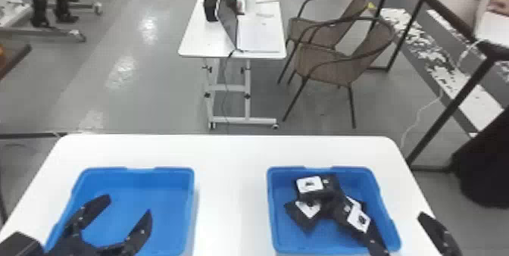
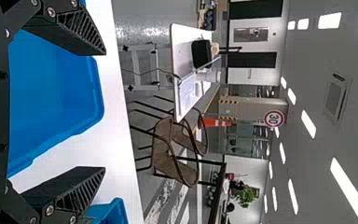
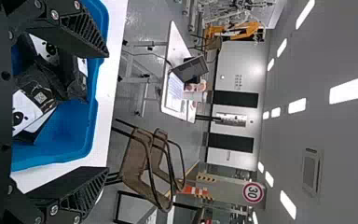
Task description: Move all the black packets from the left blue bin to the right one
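Packets (image 1: 311, 186) lie piled in the right bin (image 1: 279, 217), left of the wide-set right hand (image 3: 106, 111), the nearer of the two. The left hand (image 1: 128, 205), also wide, is positioned over the left bin (image 1: 166, 189).

Illumination: the room was bright, lit by elongated ceiling lights (image 2: 349, 191) that glowed solid white in both wrist views | Glare: pale reflections broke up the glossy floor (image 1: 147, 100) in the head view | Exposure: the white table (image 1: 231, 153) appeared nearly washed out | Shadow: faint, soft shading edged the left blue bin (image 1: 191, 181)
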